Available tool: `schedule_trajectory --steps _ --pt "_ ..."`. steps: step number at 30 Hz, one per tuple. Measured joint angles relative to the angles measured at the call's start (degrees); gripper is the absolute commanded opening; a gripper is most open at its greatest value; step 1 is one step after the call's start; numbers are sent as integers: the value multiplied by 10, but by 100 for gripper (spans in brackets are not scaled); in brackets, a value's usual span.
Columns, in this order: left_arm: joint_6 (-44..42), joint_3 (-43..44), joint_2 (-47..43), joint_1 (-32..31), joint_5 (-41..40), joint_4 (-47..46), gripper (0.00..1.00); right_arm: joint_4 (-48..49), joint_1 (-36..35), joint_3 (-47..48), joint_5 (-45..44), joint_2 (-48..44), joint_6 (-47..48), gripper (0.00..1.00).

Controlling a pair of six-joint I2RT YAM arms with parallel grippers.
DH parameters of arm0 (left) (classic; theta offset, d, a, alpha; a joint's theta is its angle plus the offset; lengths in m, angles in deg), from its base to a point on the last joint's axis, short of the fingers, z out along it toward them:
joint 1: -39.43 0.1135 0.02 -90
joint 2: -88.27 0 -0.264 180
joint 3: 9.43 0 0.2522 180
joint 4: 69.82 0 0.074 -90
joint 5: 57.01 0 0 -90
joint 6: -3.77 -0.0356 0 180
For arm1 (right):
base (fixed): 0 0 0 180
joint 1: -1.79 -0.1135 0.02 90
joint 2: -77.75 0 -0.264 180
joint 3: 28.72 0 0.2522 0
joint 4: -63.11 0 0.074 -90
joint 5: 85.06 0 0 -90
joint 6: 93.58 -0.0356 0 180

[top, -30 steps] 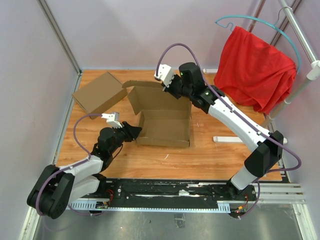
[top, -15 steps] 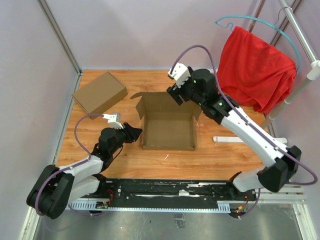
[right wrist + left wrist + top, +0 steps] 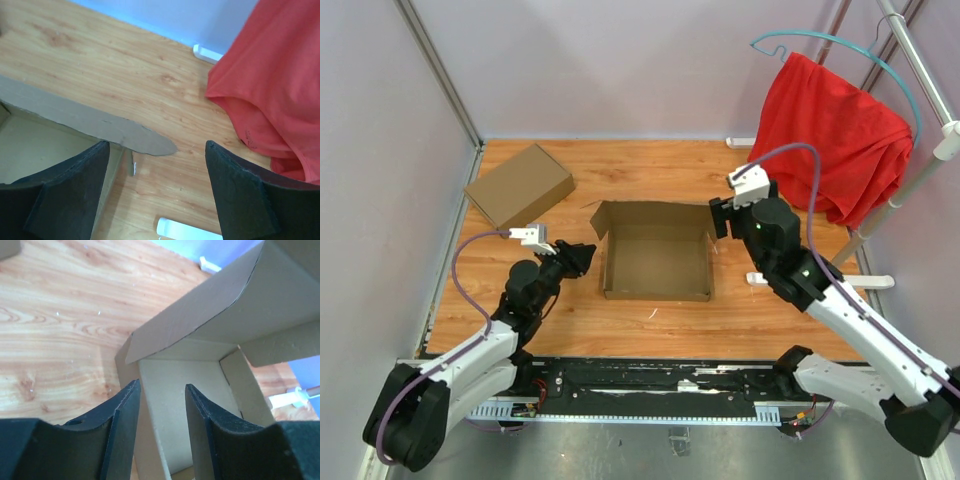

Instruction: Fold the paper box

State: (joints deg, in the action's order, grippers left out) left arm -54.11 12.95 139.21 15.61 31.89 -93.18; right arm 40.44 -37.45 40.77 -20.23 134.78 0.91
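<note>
Surface: light wooden surface (image 3: 650, 165).
Box: plain brown cardboard paper box (image 3: 655, 250) sat mid-surface, walls up, far corner flaps splayed.
Left fingers (image 3: 120, 430): parted, just beside its left wall, gripping nothing.
Right fingers (image 3: 70, 200): spread wide, empty.
Risk: unheld, the walls could spring flat.

The left arm (image 3: 485, 345) stretches low and forward, the left gripper (image 3: 161, 387) partly parted. The right arm (image 3: 850, 315) is bent, the right gripper (image 3: 157, 145) spread wide.
</note>
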Motion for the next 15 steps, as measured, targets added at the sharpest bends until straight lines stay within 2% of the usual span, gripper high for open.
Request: schedule_trajectory --steps 5,11,15 --pt "-9 4 -37 0 -20 17 47 23 0 -20 -23 -62 -20 77" --pt "-16 14 -63 0 -30 43 48 25 0 -19 -26 -42 -30 77" --pt "-22 21 -61 0 -38 49 47 9 1 -19 -65 -36 -47 75"
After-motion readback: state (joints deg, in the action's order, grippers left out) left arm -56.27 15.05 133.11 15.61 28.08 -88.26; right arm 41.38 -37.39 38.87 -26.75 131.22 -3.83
